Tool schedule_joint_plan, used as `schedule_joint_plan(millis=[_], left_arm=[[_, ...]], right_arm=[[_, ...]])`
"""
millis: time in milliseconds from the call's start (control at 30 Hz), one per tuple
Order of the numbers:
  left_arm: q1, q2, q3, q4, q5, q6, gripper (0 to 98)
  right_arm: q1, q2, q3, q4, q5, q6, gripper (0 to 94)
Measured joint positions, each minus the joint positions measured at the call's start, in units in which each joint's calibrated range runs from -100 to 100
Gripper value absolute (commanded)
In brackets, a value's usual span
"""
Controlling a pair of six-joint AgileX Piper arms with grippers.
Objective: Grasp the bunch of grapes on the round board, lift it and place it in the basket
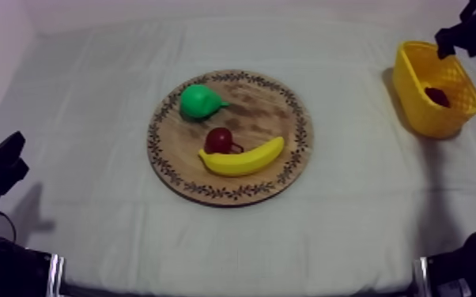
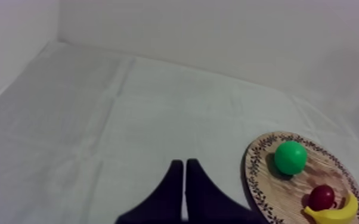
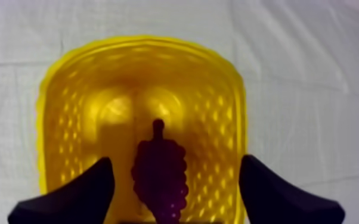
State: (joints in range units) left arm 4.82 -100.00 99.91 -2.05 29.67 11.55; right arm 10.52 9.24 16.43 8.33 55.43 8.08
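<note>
Purple grapes (image 3: pixel 158 173) sit in yellow basket (image 3: pixel 140 42), likely light, knobbly; pinch mid-cluster. Right fingers (image 3: pixel 80 190) released, left fingers (image 2: pixel 170 190) clenched empty.

The dark purple bunch of grapes (image 3: pixel 158 173) lies inside the yellow basket (image 3: pixel 74 101), on its bottom. The round wooden board (image 1: pixel 265 110) lies well apart from the basket.

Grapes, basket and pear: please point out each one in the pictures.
grapes (image 3: pixel 158 173): right wrist view, middle of the bunch.
basket (image 1: pixel 445 122): top view, its front wall.
pear (image 1: pixel 199 101): top view, middle of its green body.
</note>
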Motion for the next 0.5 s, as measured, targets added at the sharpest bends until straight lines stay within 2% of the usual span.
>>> schedule_joint_plan(millis=[500], left_arm=[[0.0,0.0,0.0,0.00,0.0,0.0,0.1]], right_arm=[[-0.9,-24.1,24.0,3.9,-12.6,-4.8,48.7]])
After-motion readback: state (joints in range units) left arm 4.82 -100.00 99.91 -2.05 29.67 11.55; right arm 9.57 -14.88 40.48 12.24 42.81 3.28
